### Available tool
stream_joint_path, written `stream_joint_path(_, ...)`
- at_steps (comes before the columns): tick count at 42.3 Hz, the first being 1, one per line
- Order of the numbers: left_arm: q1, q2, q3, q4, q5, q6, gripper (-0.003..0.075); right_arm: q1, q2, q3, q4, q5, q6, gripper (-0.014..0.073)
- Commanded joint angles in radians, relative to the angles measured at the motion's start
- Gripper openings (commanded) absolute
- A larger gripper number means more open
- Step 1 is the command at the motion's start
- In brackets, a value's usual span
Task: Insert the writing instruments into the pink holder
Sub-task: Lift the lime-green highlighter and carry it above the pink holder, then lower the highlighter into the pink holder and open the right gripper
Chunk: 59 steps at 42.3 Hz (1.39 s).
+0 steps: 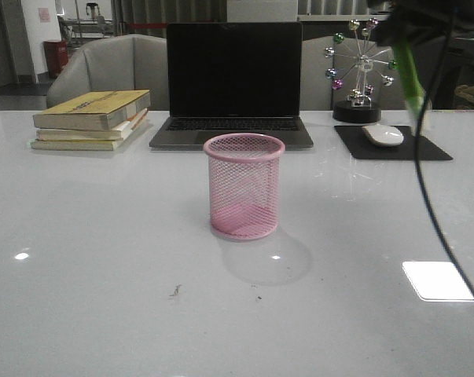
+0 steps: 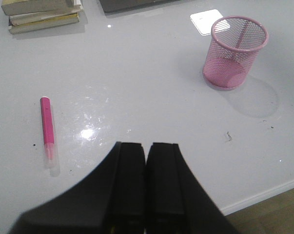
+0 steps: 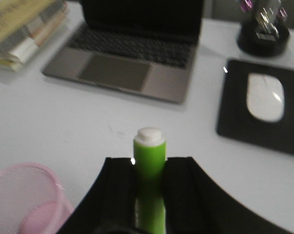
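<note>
The pink holder [image 1: 244, 186] stands upright and empty near the middle of the white table [image 1: 103, 298], in front of the closed-screen-dark laptop [image 1: 233, 82]. The lime green marker [image 3: 149, 165] is clamped between the fingers of the right gripper [image 3: 149, 178], pale end pointing away from the wrist; in the front view it hangs tilted in the air, high to the right of the holder and above the mouse [image 1: 384, 135] on its black pad [image 1: 392, 144]. The hot pink marker [image 2: 48, 127] lies flat on the table, well to the left of the holder. The left gripper [image 2: 147, 161] hovers beside it, jaws pressed together with nothing between them. A stack of books [image 1: 93, 118] sits to the left of the laptop.
</note>
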Motion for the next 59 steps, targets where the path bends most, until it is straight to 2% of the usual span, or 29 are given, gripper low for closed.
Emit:
stream_joint_path(1, -0.007, 0.007, -0.034, -0.010, -0.071, -0.001, 0.0091, 0.093, -0.044, 0.000, 0.009, -0.243, -0.010, 0.0146)
stream_joint_path(9, -0.007, 0.007, -0.034, -0.010, -0.071, -0.001, 0.0091, 0.253, 0.040, -0.001, 0.007, -0.507, -0.010, 0.0146)
stream_joint_path(18, -0.007, 0.007, -0.034, -0.010, -0.071, -0.001, 0.0091, 0.307, 0.196, -0.001, -0.038, -0.762, -0.010, 0.0146)
stream_joint_path(24, -0.007, 0.007, -0.034, -0.010, -0.071, -0.001, 0.0091, 0.308, 0.312, -0.001, -0.132, -0.844, -0.010, 0.0146)
stream_joint_path(28, -0.007, 0.007, -0.034, -0.010, -0.071, -0.001, 0.0091, 0.308, 0.367, -0.001, -0.138, -0.845, -0.010, 0.0148)
stream_joint_path(32, -0.007, 0.007, -0.034, -0.010, -0.071, -0.001, 0.0091, 0.308, 0.409, -0.001, -0.137, -0.845, -0.010, 0.0205)
stream_joint_path(36, -0.007, 0.007, -0.034, -0.010, -0.071, -0.001, 0.0091, 0.308, 0.422, -0.001, -0.137, -0.817, -0.010, 0.0332)
stream_joint_path(40, -0.007, 0.007, -0.034, -0.010, -0.071, -0.001, 0.0091, 0.308, 0.420, -0.001, -0.131, -0.805, -0.010, 0.0425)
stream_joint_path(45, -0.007, 0.007, -0.034, -0.010, -0.071, -0.001, 0.0091, 0.308, 0.374, -0.001, -0.104, -0.779, -0.010, 0.0451)
stream_joint_path(48, -0.007, 0.007, -0.034, -0.010, -0.071, -0.001, 0.0091, 0.307, 0.317, -0.001, -0.079, -0.704, -0.010, 0.0451)
stream_joint_path(54, -0.007, 0.007, -0.034, -0.010, -0.071, -0.001, 0.0091, 0.307, 0.137, -0.003, -0.069, -0.401, -0.011, 0.0445)
stream_joint_path(59, -0.007, 0.007, -0.034, -0.010, -0.071, -0.001, 0.0091, 0.306, -0.039, -0.007, -0.070, -0.080, -0.011, 0.0445)
